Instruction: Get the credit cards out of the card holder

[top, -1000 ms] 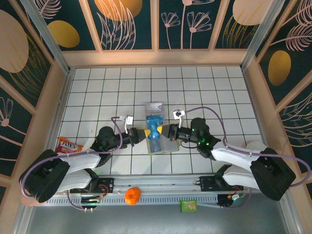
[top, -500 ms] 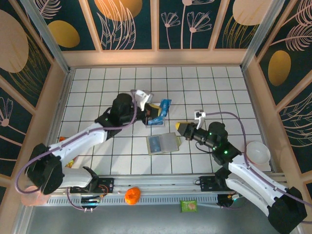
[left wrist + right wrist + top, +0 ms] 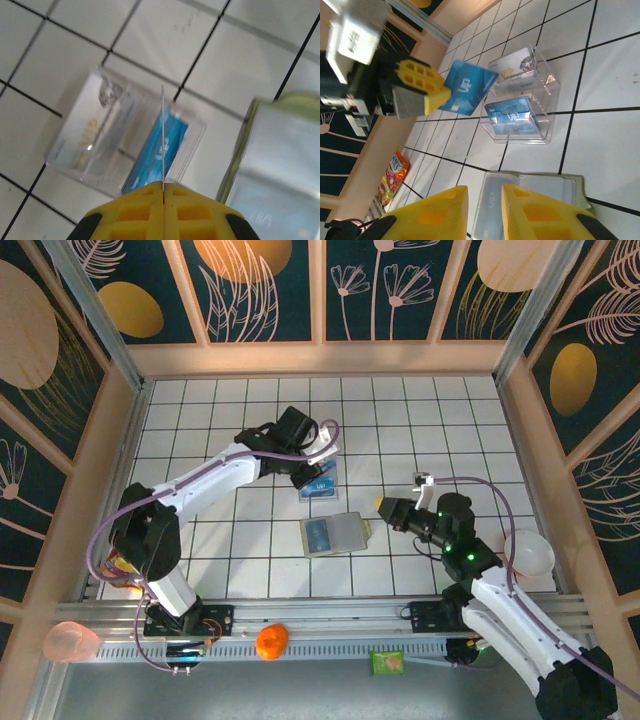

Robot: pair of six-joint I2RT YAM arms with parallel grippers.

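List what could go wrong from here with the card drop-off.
1. The left gripper pinches the blue card by one edge, tilted above the clear two-compartment box. Released like this, it may catch on a wall and land outside.
2. The card holder lies open with a remaining card inside. The right gripper, jaws apart, is not holding it, so the next pull could drag the holder.

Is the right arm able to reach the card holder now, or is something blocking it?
Probably yes. The right tool hangs close beside the open card holder, nothing between them; the left tool holds a blue card over the clear box.
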